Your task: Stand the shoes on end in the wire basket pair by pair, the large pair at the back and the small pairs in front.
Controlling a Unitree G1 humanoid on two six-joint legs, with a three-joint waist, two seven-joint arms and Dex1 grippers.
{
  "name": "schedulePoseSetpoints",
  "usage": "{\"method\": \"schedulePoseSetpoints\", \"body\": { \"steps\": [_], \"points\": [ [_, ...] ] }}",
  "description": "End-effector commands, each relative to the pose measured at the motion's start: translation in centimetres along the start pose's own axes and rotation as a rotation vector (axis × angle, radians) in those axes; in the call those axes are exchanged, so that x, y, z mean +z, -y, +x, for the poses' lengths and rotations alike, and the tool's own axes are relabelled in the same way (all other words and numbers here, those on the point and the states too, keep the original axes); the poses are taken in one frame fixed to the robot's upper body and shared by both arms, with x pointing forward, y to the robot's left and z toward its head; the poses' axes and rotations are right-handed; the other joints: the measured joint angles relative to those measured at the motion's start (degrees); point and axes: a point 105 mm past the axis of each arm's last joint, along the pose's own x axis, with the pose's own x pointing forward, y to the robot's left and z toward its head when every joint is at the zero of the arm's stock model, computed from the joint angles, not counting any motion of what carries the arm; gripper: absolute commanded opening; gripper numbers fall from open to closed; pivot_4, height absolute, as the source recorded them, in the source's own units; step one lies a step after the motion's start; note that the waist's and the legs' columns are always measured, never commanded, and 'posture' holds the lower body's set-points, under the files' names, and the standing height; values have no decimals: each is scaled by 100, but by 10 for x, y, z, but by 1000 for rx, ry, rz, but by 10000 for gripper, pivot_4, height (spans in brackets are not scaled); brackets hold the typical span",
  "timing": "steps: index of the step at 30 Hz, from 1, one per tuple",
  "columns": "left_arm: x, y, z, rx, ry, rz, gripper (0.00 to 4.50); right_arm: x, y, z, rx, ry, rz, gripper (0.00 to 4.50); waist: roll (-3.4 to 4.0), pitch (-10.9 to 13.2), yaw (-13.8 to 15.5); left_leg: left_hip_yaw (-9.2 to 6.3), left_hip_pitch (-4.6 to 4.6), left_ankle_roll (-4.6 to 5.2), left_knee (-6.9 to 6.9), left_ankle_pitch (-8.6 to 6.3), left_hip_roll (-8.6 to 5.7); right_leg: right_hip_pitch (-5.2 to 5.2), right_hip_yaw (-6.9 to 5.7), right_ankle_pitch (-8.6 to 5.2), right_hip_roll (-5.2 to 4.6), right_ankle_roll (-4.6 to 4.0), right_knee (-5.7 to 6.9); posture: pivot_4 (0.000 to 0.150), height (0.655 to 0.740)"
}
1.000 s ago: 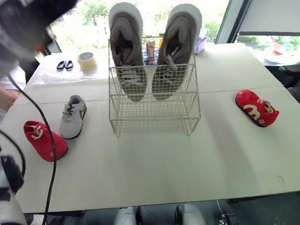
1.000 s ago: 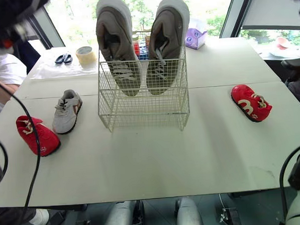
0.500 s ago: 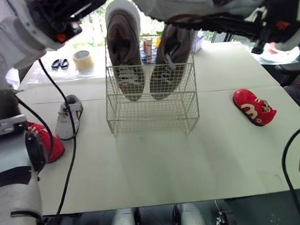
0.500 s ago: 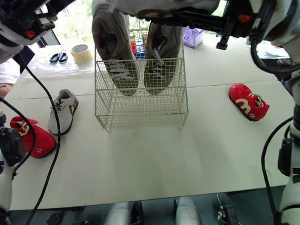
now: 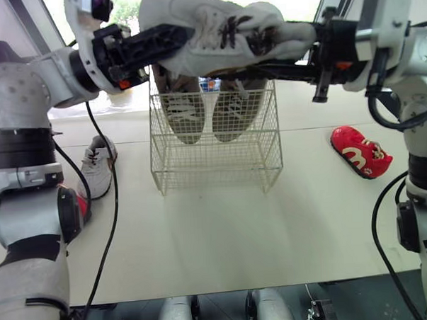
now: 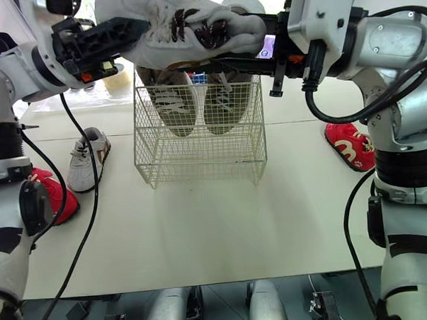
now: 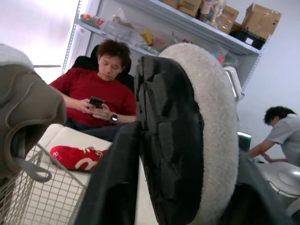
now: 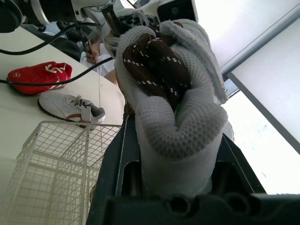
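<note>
No legible txt, brand, no. or sign made out. White mark shaped like letter "M" seen on side of red shoe point(image 5: 361, 153); not readable as word. Boxes point(image 7: 262, 18) in L wrist view: print too small to be read. Grey shoe point(image 5: 215, 34) held up: no logo read.

Both eye views look forward and down from the head over the same bench point(image 5: 224, 237) and wire basket point(image 5: 215, 160); both wrist views sit tight against one pale shoe point(image 7: 215, 117).
</note>
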Motion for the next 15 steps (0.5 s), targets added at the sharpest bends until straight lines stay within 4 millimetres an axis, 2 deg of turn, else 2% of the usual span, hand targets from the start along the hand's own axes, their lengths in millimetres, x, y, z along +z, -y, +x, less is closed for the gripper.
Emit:
{"method": "schedulePoseSetpoints", "body": {
  "steps": [1,3,6,7,8,11,13,15],
  "points": [
    [15,10,2,-33,35,92,2748,5,11,-10,-77,26,13,14242,0,0,8,0,0,0,0,0,0,0,0,0,0,0,0,1500,6675],
    [18,11,0,-29,71,102,2761,-1,15,-18,-131,26,83,22124,-1,0,9,-1,0,0,1,0,0,1,0,0,0,0,0,1500,6675],
    [26,17,-9,-4,322,130,2761,-16,26,-58,-441,190,436,37509,-12,-6,25,-7,1,0,1,0,4,8,-2,0,-3,0,-3,1500,6675],
    [27,18,-12,16,382,133,2761,-19,25,-65,-503,233,519,41872,-17,-7,24,-27,9,0,-1,0,13,18,-3,0,-6,0,-6,1500,6675],
    [23,22,-11,18,425,131,2761,-20,22,-69,-560,310,612,44401,-17,-7,22,-41,7,-1,6,0,16,22,-4,0,-12,0,0,1500,6675],
    [15,34,-6,15,522,123,2761,-17,13,-74,-644,589,881,44401,-16,-5,5,-43,4,-4,9,4,14,17,-3,2,-14,-1,8,1500,6675],
    [18,34,-3,41,640,103,2761,-19,2,-59,-648,684,1007,44401,-14,-4,11,-45,3,-10,10,7,11,13,-3,2,-11,-2,15,1500,6675],
    [19,31,0,81,731,85,2761,-13,-3,-43,-622,757,1079,44401,-14,-5,7,-43,5,-10,12,7,2,14,-2,2,-9,-2,14,1500,6675]
  ]
}}
